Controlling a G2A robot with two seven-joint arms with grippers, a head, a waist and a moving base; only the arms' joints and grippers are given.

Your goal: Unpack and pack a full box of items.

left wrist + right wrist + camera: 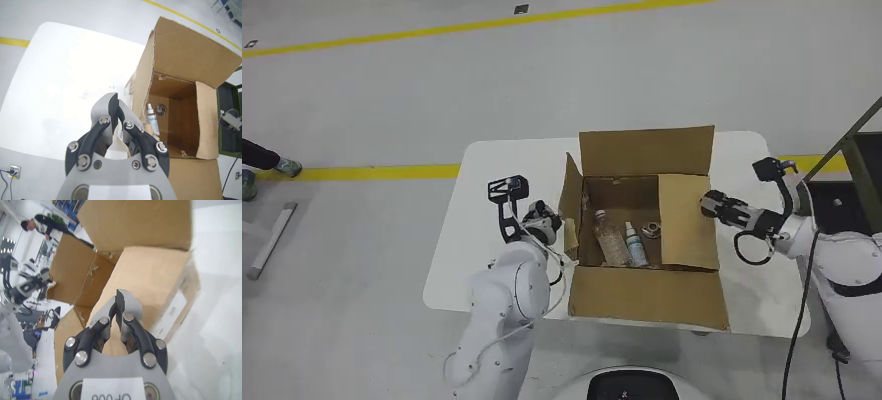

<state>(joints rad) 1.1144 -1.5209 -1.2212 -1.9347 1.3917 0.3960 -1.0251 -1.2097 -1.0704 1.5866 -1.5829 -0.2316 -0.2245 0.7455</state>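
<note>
Both hands are clenched empty: the left hand [115, 102] hangs just beside the left flap [570, 205] of the open cardboard box [647, 295], and the right hand [118, 300] is at the outer edge of its right flap [687, 225]. Mid-frame in the top view, the box stands on the white tabletop [482, 200], holding a clear bottle [608, 238], a spray bottle [634, 246] and a small metal fitting [650, 231].

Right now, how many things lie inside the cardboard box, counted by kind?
Bottles: 2 (clear bottle, spray bottle)
Round metal piece: 1
Total inside the cardboard box: 3
</note>
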